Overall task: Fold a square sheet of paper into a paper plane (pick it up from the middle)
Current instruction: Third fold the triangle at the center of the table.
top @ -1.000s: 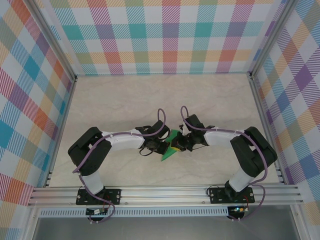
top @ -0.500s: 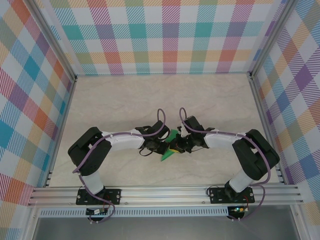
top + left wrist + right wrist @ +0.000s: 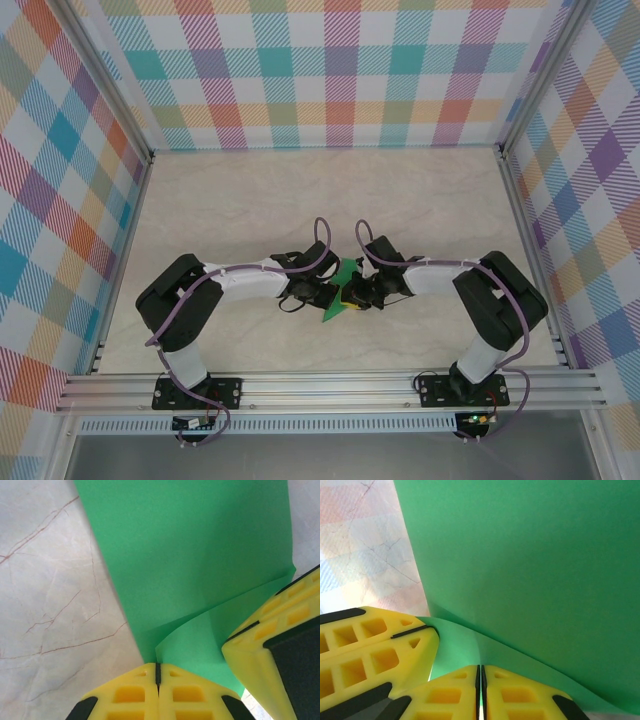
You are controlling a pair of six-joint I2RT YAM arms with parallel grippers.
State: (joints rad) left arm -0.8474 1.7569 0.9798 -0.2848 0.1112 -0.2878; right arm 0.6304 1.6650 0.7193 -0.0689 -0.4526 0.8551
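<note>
The green paper (image 3: 340, 296) is a folded, narrow pointed shape held between the two arms near the table's middle front, its tip toward the front left. My left gripper (image 3: 158, 666) is shut on a raised flap of the paper (image 3: 200, 570); the right gripper's yellow fingers (image 3: 272, 650) show at the right of that view. My right gripper (image 3: 480, 669) is slightly open at a fold of the paper (image 3: 535, 560), with the left gripper's yellow fingers (image 3: 375, 645) close on its left. From above, both grippers (image 3: 330, 292) (image 3: 352, 294) meet at the paper.
The pale marbled tabletop (image 3: 300, 200) is fenced by plaid walls (image 3: 330, 70) on three sides. An aluminium rail (image 3: 330, 385) carrying both arm bases runs along the near edge.
The right arm has shifted slightly left, toward the left gripper. The left arm and the paper have hardly moved.
</note>
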